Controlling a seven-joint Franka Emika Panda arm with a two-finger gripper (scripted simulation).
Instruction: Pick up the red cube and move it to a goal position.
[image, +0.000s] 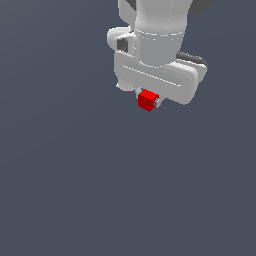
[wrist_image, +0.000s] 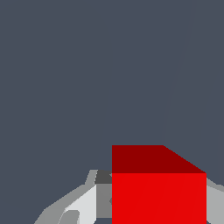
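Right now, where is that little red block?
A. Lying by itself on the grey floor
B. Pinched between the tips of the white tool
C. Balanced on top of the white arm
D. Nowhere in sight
B: the red cube sits between the tool's two fingertips, and the wrist view shows a finger flanking it.
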